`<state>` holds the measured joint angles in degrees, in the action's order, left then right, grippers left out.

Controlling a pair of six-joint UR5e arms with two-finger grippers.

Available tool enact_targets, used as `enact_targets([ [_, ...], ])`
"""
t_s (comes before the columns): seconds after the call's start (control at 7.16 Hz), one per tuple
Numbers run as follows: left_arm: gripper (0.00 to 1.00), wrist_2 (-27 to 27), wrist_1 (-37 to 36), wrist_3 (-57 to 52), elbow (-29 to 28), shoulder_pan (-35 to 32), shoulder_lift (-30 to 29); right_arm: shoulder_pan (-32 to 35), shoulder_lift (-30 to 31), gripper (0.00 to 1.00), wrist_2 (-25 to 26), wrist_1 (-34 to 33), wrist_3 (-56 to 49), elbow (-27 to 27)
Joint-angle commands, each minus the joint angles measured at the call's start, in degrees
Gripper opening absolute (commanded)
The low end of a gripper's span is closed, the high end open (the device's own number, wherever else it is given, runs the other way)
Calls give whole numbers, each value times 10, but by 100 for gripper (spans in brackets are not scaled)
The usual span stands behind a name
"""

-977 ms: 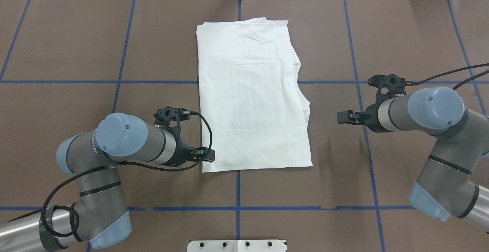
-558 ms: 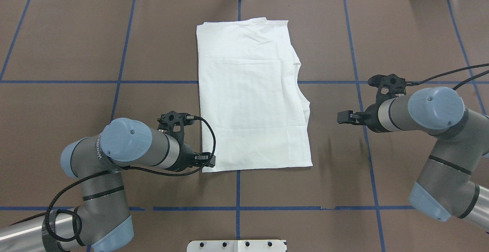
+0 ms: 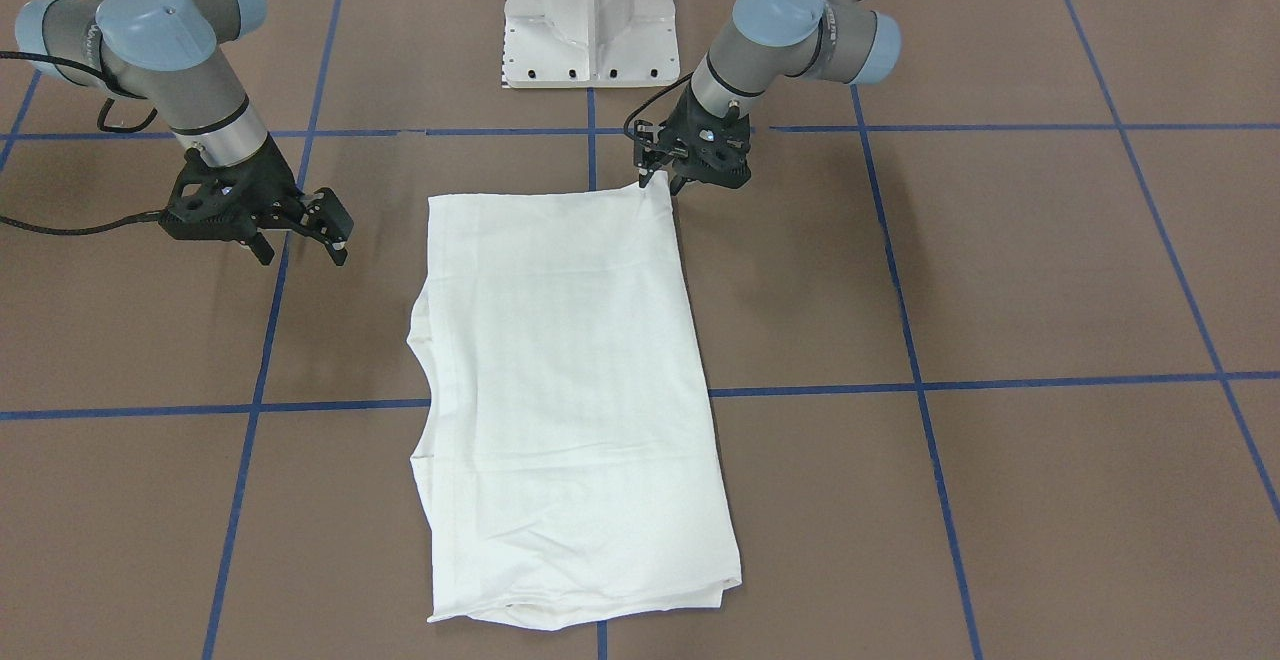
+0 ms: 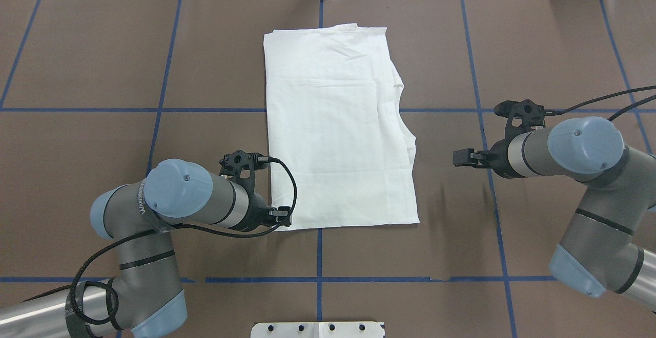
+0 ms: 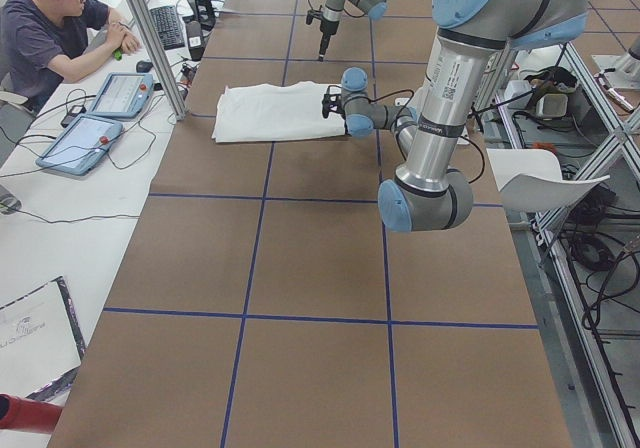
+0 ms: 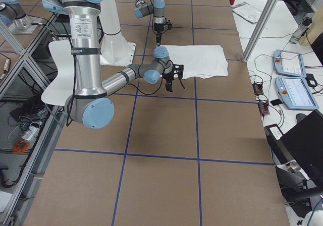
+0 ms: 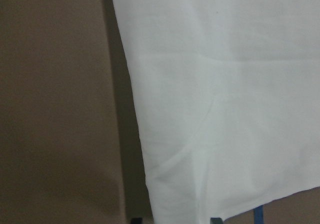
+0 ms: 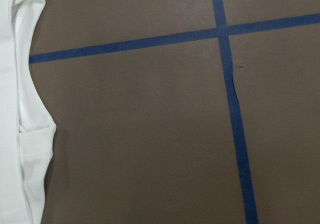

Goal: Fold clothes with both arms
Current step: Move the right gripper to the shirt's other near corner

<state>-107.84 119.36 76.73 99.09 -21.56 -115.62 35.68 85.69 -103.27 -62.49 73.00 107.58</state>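
The white shirt (image 4: 333, 123) lies folded into a long strip at the table's middle, with no text showing. It also shows in the front view (image 3: 560, 370). My left gripper (image 4: 285, 217) is low at the shirt's near-left corner. In the front view the left gripper (image 3: 660, 178) has its tips at that corner. In the left wrist view its two fingertips (image 7: 216, 219) stand apart on either side of the shirt's corner (image 7: 225, 84), half open and closing. My right gripper (image 4: 456, 157) hovers open and empty over bare table, right of the shirt's edge (image 8: 12, 134), and shows in the front view (image 3: 300, 240).
The brown table (image 4: 102, 71) carries blue tape grid lines. The white pedestal base (image 3: 588, 20) stands at the robot's side. An operator (image 5: 60, 28) sits at a side desk with tablets beyond the far edge.
My left gripper has moved nearer to the robot and slightly right, down onto the shirt's near-left corner. The right arm and the shirt have not moved.
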Motion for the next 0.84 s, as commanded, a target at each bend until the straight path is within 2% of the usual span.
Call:
enact_targets([
  [0.0,43,0,0,0,-2,1,0,0,0,100,-1,0,0,0],
  [0.14,36,0,0,0,-2,1,0,0,-1,100,-1,0,0,0],
  [0.42,9,2,0,0,-3,2,0,0,-1,100,-1,-1,0,-1],
  [0.56,0,1,0,0,-3,2,0,-1,-6,100,-1,-10,8,0],
  [0.7,0,0,0,0,-2,2,-1,-6,-29,100,-2,-70,81,17],
])
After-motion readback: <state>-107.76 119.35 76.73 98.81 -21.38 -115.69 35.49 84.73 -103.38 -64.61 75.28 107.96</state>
